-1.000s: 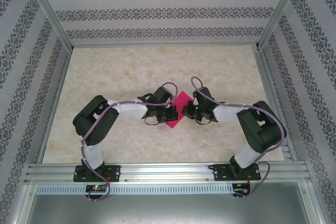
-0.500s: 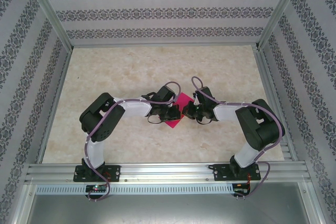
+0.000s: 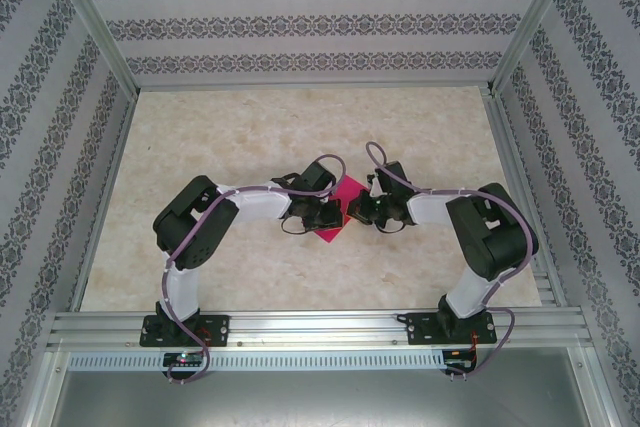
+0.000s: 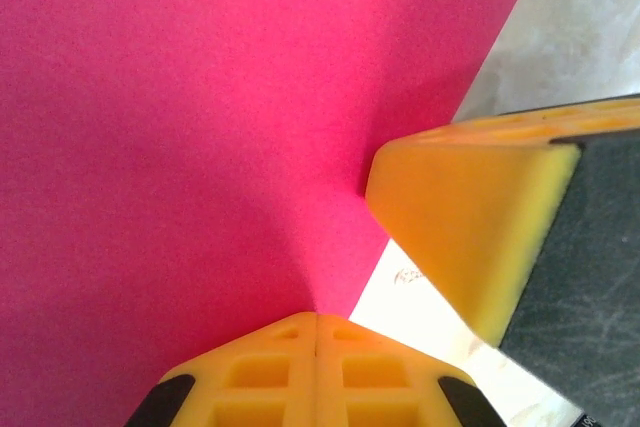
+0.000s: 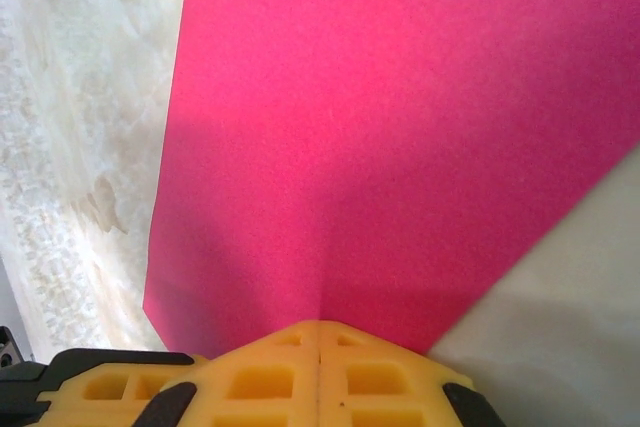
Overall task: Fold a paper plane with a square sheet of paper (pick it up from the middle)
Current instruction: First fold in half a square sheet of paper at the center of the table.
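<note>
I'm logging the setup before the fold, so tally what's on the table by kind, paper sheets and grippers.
Pink paper sheets: 1, the square sheet of paper
Grippers: 2, the left gripper and the right gripper
Total: 3

The square sheet of paper [image 3: 349,188] lies near the middle of the table [image 3: 250,137], between the two arms. The left pincer [image 3: 322,215] pinches it from the left and the right pincer [image 3: 358,209] from the right (their tips just beside each other).
</note>
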{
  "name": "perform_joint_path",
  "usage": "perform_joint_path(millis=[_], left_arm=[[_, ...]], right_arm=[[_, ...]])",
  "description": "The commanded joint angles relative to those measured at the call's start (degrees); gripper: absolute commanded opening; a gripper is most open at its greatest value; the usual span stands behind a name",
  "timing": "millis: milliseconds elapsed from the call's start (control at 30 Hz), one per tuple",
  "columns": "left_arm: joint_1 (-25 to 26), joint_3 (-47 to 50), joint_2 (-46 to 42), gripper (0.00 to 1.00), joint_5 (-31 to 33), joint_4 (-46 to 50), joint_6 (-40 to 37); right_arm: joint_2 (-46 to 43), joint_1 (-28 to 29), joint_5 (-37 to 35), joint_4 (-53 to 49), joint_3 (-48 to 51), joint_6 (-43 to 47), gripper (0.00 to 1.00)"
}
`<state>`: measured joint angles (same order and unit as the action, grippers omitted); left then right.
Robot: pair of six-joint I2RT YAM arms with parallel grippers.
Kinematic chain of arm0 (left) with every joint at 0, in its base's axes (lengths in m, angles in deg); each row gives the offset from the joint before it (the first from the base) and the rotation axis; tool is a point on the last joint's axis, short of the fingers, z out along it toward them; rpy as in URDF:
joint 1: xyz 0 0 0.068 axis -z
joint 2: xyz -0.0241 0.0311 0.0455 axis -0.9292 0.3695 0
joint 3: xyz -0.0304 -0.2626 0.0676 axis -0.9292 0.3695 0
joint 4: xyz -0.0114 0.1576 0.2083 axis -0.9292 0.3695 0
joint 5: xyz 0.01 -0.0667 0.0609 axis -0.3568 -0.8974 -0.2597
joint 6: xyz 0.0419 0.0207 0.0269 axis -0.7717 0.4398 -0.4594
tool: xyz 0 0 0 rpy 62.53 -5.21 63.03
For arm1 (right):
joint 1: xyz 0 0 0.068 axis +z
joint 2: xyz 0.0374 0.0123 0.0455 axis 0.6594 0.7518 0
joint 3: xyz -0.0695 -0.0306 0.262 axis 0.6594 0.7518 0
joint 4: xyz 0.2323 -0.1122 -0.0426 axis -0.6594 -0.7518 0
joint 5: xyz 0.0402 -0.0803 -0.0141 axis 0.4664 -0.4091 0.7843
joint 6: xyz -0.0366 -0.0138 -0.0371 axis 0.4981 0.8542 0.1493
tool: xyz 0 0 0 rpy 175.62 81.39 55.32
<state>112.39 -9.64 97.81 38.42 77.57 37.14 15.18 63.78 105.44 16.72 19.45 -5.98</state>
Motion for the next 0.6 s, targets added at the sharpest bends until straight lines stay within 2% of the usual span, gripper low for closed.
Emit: perform_joint_path(millis=[0,567], left_arm=[[1.01,-0.01,2.06,0.0,2.14,7.57,-1.51],[1.04,0.08,3.16,0.0,1.82,8.76,-1.68]], right_arm=[[2.6,-3.22,-4.39,-2.4,-2.27,3.13,0.0],[8.06,-14.34,-6.16,-7.33,-9.68,5.31,0.0]])
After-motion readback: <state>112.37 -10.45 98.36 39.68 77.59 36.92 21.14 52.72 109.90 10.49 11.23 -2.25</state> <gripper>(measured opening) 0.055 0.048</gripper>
